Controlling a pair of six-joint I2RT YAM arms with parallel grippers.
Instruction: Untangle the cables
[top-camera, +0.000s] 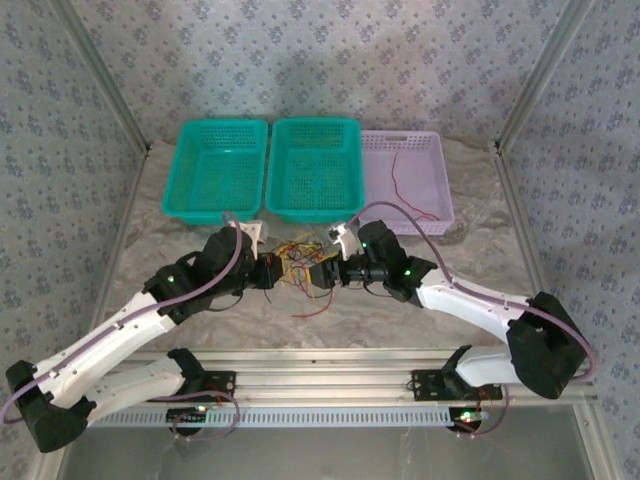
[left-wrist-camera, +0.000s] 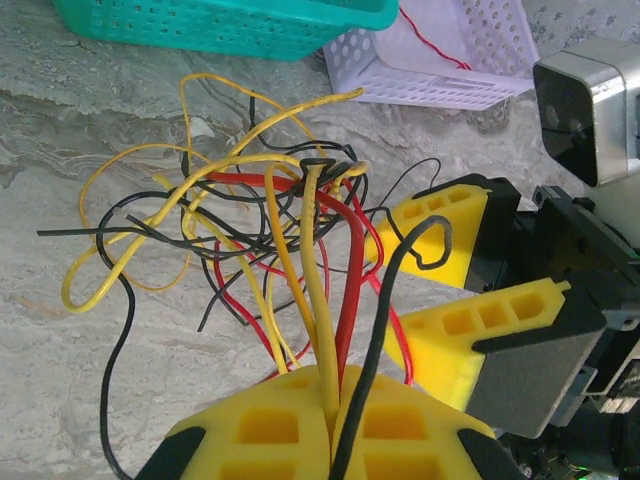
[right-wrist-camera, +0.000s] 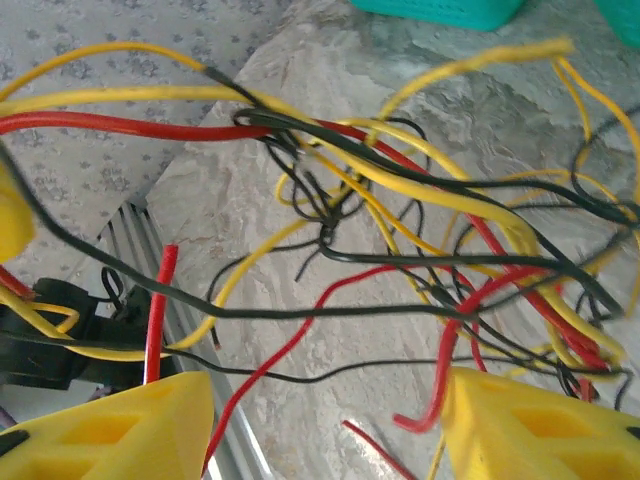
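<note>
The left arm (top-camera: 115, 330) and right arm (top-camera: 470, 300) have white shells, black joints and mauve-grey cables (top-camera: 395, 206). Yellow end effector fingers (left-wrist-camera: 450, 240) show rectangular hollows.

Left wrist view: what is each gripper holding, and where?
Left gripper pinches yellow, red and black cables where the strands gather at the bundle's edge. Right gripper is open, clamping nothing.

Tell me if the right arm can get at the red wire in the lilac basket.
Probably yes. The lilac basket is open-topped on that arm's side, with nothing over the red wire. The right gripper is open but sits among the cables, which may snag.
</note>
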